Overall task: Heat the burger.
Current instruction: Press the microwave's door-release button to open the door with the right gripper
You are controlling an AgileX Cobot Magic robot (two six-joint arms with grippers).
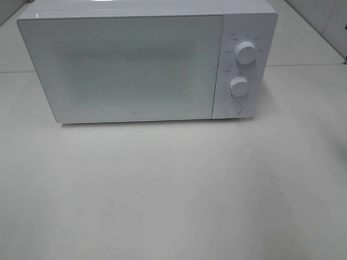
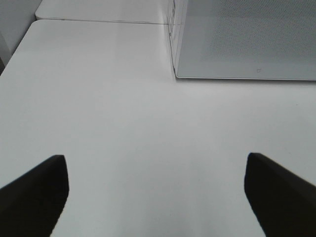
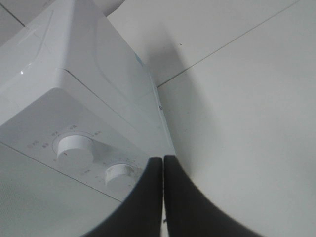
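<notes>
White tabletop [image 1: 173, 189] runs under a closed microwave [image 1: 135, 65]; the burger shows in no view, and whether it sits behind the frosted door [image 1: 124, 81] cannot be told. The right gripper [image 3: 163, 163], fingers pressed together on nothing, points just beside the lower dial [image 3: 120, 173], so this arm seems nearer for setting the heat. The left gripper [image 2: 155, 163] hangs spread wide and empty before the door's left edge.
</notes>
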